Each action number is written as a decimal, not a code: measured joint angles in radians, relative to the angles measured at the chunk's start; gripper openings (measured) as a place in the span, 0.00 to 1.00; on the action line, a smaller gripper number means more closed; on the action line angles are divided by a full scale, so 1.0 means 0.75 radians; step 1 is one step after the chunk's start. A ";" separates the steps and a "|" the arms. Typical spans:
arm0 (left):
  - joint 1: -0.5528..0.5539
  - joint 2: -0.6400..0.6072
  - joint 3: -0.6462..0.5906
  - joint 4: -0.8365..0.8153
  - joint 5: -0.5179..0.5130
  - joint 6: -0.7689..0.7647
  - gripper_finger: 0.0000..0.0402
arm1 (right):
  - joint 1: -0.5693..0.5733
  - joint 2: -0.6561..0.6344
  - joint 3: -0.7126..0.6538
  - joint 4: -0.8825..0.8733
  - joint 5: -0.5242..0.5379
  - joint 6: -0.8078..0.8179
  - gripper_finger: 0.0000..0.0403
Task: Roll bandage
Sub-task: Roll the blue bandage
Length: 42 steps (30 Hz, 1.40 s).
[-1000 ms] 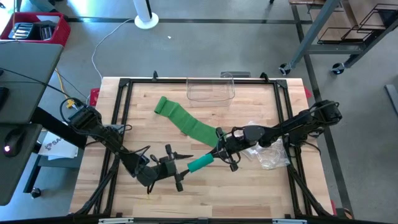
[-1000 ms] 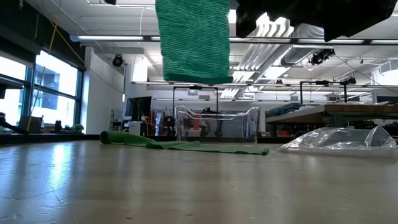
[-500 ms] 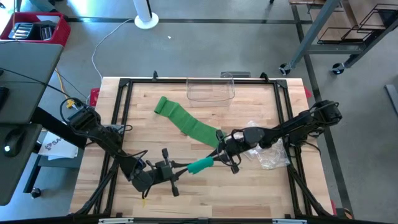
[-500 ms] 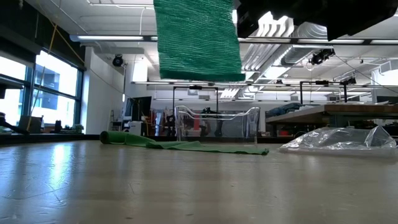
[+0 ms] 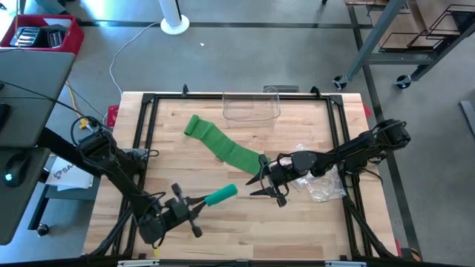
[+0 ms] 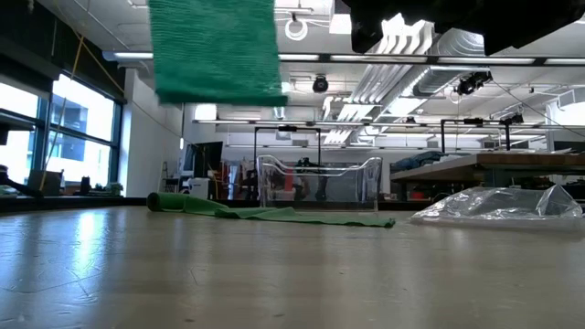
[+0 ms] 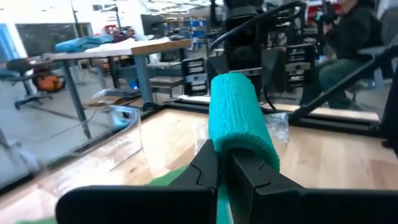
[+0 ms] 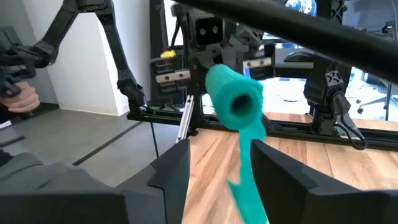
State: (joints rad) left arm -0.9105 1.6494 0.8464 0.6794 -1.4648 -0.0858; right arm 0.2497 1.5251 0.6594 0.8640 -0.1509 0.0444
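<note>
Fingers of left gripper [image 5: 194, 204] pinched on rolled green cloth bandage [image 5: 221, 195], high view, near middle of wooden table [image 5: 297, 230]. Right gripper [image 5: 257, 182] spread open, just right, holding nothing. Low view: tail hanging high. Wrist views: loose tail dangling. Handover step; next, wind tail. No readable writing.

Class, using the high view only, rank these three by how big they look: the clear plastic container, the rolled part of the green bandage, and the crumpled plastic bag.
1. Clear plastic container, looks largest.
2. Crumpled plastic bag, slightly smaller; its see-through edges are hard to trace and the right arm covers part of it, so this ranking is unsure.
3. Rolled part of the green bandage, clearly smallest.
</note>
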 joint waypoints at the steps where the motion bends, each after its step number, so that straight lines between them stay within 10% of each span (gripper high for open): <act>1: -0.010 0.000 -0.017 -0.001 -0.021 -0.044 0.01 | 0.000 -0.001 0.001 0.000 0.000 -0.001 0.40; 11: 0.035 -0.001 -0.444 -0.004 -0.045 -0.929 0.01 | 0.048 0.047 0.272 -0.591 -0.001 -0.070 0.40; 19: 0.126 -0.001 -0.704 -0.003 0.050 -1.244 0.01 | -0.022 0.314 0.448 -0.686 -0.055 -0.131 0.40; 42: 0.291 -0.001 -0.805 -0.052 0.332 -1.315 0.01 | -0.272 1.113 1.396 -1.566 -0.016 -0.625 0.27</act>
State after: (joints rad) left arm -0.6922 1.6489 0.2428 0.6406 -1.2157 -1.0719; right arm 0.0458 2.3601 1.7066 -0.3104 -0.1631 -0.4247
